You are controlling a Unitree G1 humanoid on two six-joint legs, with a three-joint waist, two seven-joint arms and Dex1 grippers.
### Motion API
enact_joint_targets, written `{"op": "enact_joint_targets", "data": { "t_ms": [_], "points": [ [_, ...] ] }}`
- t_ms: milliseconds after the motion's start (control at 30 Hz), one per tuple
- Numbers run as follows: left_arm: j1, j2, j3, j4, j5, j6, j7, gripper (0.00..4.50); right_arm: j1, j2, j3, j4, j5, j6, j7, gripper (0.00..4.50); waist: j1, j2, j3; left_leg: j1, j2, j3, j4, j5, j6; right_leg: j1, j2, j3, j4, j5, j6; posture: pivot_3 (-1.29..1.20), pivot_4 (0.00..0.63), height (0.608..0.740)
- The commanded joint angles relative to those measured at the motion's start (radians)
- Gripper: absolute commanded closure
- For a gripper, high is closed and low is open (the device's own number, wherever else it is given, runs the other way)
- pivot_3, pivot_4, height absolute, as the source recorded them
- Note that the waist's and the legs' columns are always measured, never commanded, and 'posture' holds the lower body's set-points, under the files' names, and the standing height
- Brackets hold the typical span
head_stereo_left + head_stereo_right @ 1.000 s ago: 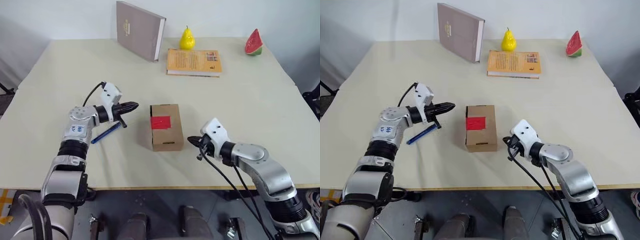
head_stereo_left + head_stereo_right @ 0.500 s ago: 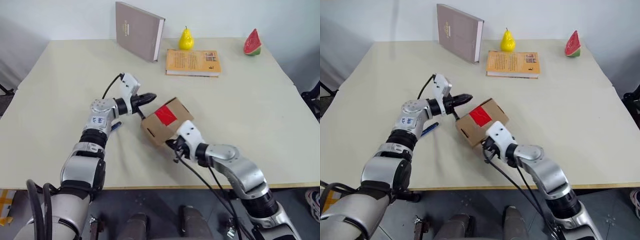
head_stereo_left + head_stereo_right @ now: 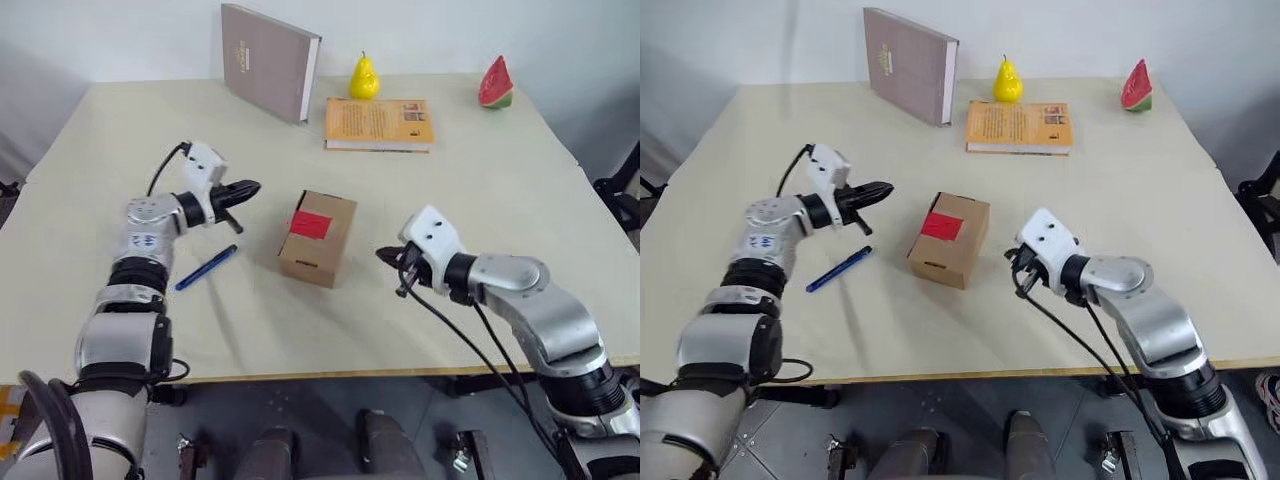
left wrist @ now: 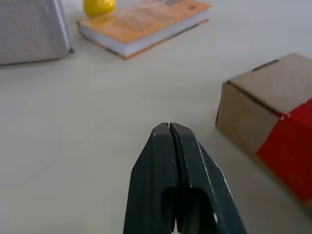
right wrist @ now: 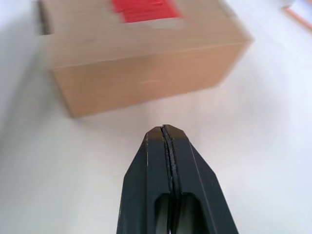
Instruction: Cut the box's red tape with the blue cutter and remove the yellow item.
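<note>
The brown cardboard box [image 3: 318, 238] lies closed at the table's middle, turned slightly askew, with the red tape [image 3: 311, 224] on its top face. The blue cutter [image 3: 207, 267] lies flat on the table to the left of the box. My left gripper [image 3: 252, 186] is shut and empty. It hovers left of the box and behind the cutter, pointing toward the box. My right gripper [image 3: 383, 256] is shut and empty too, a short gap from the box's right side. The box [image 5: 146, 63] also faces the right gripper [image 5: 163, 129] in the right wrist view. The yellow item is in view.
At the back stand a grey-brown book [image 3: 268, 60], a yellow pear [image 3: 364, 78] and a watermelon slice [image 3: 490, 84]. An orange-yellow book [image 3: 379, 123] lies flat in front of the pear. The table's front edge [image 3: 330, 375] runs close below both arms.
Both grippers closed in on the box and turned it, then drew back apart, left gripper to the left, right gripper to the right. The box now rests askew.
</note>
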Motion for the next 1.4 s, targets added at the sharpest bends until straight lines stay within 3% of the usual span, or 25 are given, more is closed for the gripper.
{"op": "enact_joint_targets", "data": {
  "t_ms": [33, 200, 400, 533, 667, 767, 900, 1033, 1200, 1400],
  "points": [
    [0.065, 0.052, 0.017, -0.184, -0.050, 0.147, -0.067, 4.48, -0.094, 0.004, 0.004, 0.186, -0.077, -0.164, 0.004, 4.50, 0.002, 0.000, 0.000, 0.000, 0.000, -0.001, 0.000, 0.000, 0.000, 0.000, 0.000, 0.000, 0.000, 0.000, 0.000, 0.00, 0.150, 0.740],
    [0.311, 0.181, 0.026, -0.705, -0.218, 0.659, -0.144, 4.48, -0.380, 0.147, 0.044, 0.713, -0.176, -0.416, -0.030, 4.50, -0.024, 0.000, 0.001, 0.000, 0.001, 0.000, -0.001, 0.000, 0.000, -0.001, 0.000, 0.001, 0.001, 0.000, 0.000, 0.00, 0.150, 0.740],
    [0.472, 0.260, 0.039, -0.993, -0.349, 0.948, -0.141, 4.48, -0.613, 0.297, 0.010, 1.156, -0.191, -0.549, -0.010, 4.50, -0.031, 0.001, 0.001, 0.000, 0.002, -0.002, -0.001, 0.000, -0.001, -0.001, 0.000, 0.001, 0.001, 0.000, 0.000, 0.00, 0.150, 0.740],
    [0.547, 0.215, 0.016, -1.141, -0.405, 1.045, -0.075, 4.48, -0.718, 0.379, 0.013, 1.366, -0.215, -0.637, 0.027, 4.50, -0.037, 0.001, 0.001, 0.001, 0.002, -0.003, -0.001, 0.000, -0.001, -0.001, 0.000, 0.001, 0.001, 0.000, 0.000, 0.00, 0.150, 0.740],
    [0.575, 0.068, -0.001, -1.236, -0.442, 1.067, 0.033, 4.48, -0.734, 0.426, 0.033, 1.417, -0.235, -0.695, 0.156, 4.50, -0.038, 0.001, 0.001, 0.001, 0.001, -0.004, 0.000, 0.000, -0.001, 0.000, 0.000, 0.000, 0.002, 0.000, -0.001, 0.00, 0.150, 0.740],
    [0.584, -0.013, -0.001, -1.216, -0.397, 0.998, 0.121, 4.48, -0.704, 0.420, 0.070, 1.389, -0.269, -0.707, 0.270, 4.50, -0.044, 0.001, 0.001, 0.001, 0.001, -0.003, 0.001, 0.000, -0.001, 0.000, 0.000, 0.000, 0.002, 0.000, -0.001, 0.00, 0.150, 0.740],
    [0.582, -0.040, -0.012, -1.174, -0.346, 0.913, 0.176, 4.48, -0.626, 0.367, 0.120, 1.256, -0.288, -0.677, 0.448, 4.50, -0.042, 0.001, 0.001, 0.001, 0.001, -0.003, 0.003, 0.000, -0.001, 0.000, 0.000, 0.000, 0.004, 0.000, -0.001, 0.00, 0.150, 0.740],
    [0.551, -0.054, -0.009, -1.100, -0.312, 0.835, 0.199, 4.48, -0.437, 0.224, 0.164, 0.864, -0.257, -0.506, 0.622, 4.50, -0.025, 0.003, -0.001, 0.002, 0.001, -0.003, 0.005, 0.000, -0.002, 0.001, 0.000, 0.000, 0.006, 0.000, -0.001, 0.00, 0.150, 0.740],
    [0.494, -0.076, -0.032, -1.012, -0.289, 0.772, 0.193, 4.48, -0.248, 0.099, 0.153, 0.444, -0.212, -0.260, 0.664, 4.50, -0.014, 0.004, -0.001, 0.002, 0.001, -0.001, 0.007, -0.001, -0.002, 0.001, 0.000, 0.001, 0.007, 0.000, -0.001, 0.00, 0.150, 0.740],
    [0.429, -0.105, -0.085, -0.932, -0.275, 0.734, 0.152, 4.48, -0.098, 0.012, 0.120, 0.093, -0.151, 0.003, 0.633, 4.50, 0.010, 0.004, -0.001, 0.001, 0.001, -0.001, 0.007, -0.001, -0.002, 0.000, -0.001, 0.001, 0.007, 0.000, -0.001, 0.00, 0.150, 0.740]
  ]
}}
